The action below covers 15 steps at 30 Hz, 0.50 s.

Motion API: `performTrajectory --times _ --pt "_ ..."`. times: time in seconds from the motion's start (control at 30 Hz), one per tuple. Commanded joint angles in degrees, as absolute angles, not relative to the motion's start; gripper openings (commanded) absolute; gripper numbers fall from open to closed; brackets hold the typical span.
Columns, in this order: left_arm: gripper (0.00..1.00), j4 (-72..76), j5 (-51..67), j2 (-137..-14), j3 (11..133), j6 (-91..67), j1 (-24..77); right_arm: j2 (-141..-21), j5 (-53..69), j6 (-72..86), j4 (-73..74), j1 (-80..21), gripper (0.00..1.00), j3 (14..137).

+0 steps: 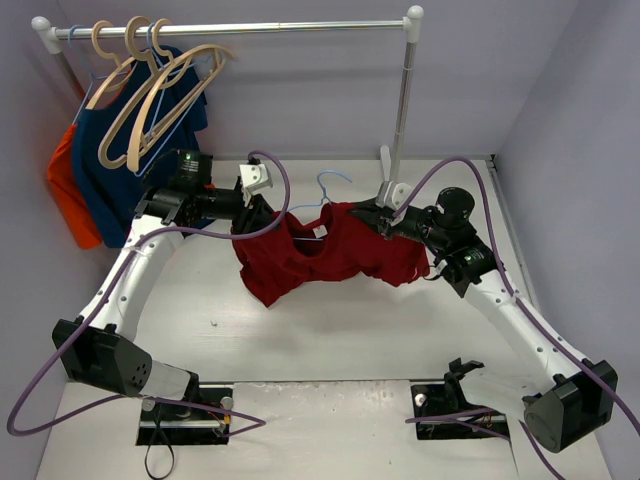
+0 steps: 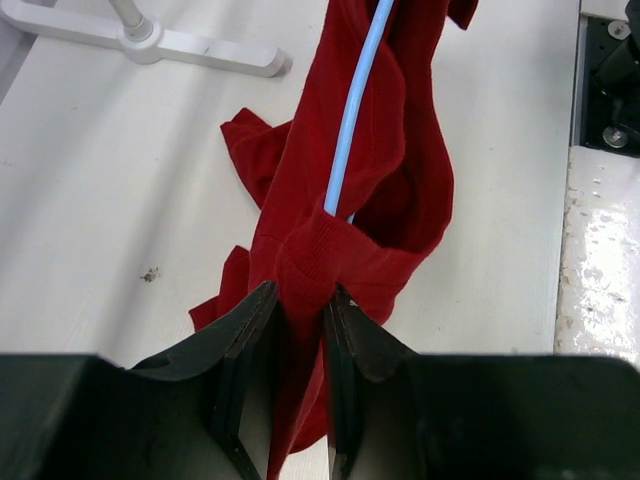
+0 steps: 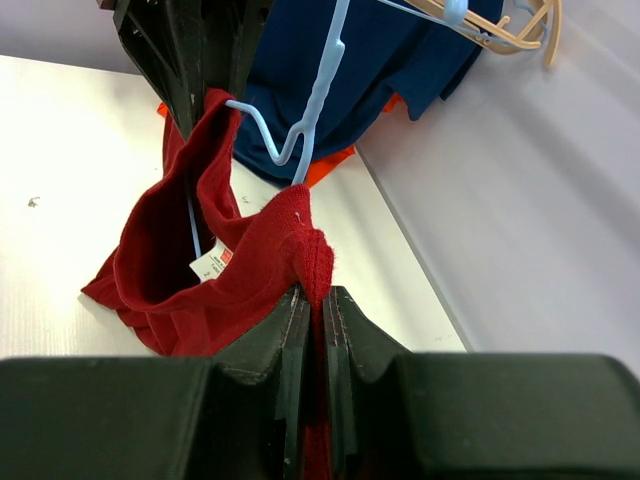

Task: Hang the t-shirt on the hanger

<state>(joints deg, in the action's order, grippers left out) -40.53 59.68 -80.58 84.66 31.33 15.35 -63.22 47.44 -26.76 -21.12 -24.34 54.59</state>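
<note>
The dark red t-shirt hangs stretched above the table between both grippers. My left gripper is part open at its left shoulder, with cloth between the fingers. My right gripper is shut on its right shoulder. The light-blue wire hanger sits inside the shirt, and its hook sticks up out of the neck. Its blue wire runs down through the cloth in the left wrist view, and its hook shows in the right wrist view. A white label shows inside the neck.
A clothes rail spans the back, its pole base just behind the right gripper. A navy shirt, an orange garment and pale wooden hangers hang at the rail's left end. Walls close in both sides.
</note>
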Motion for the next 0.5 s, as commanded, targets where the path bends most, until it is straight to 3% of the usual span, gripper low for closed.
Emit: performTrajectory --times 0.0,0.47 --pt "0.22 -38.67 64.51 -79.63 88.77 31.73 15.21 -63.02 49.22 -25.93 -26.81 -24.26 0.00 58.18" --pt "0.22 -37.26 66.62 -80.86 90.00 30.06 15.56 -63.19 49.39 -25.93 -26.98 -24.26 0.00 58.27"
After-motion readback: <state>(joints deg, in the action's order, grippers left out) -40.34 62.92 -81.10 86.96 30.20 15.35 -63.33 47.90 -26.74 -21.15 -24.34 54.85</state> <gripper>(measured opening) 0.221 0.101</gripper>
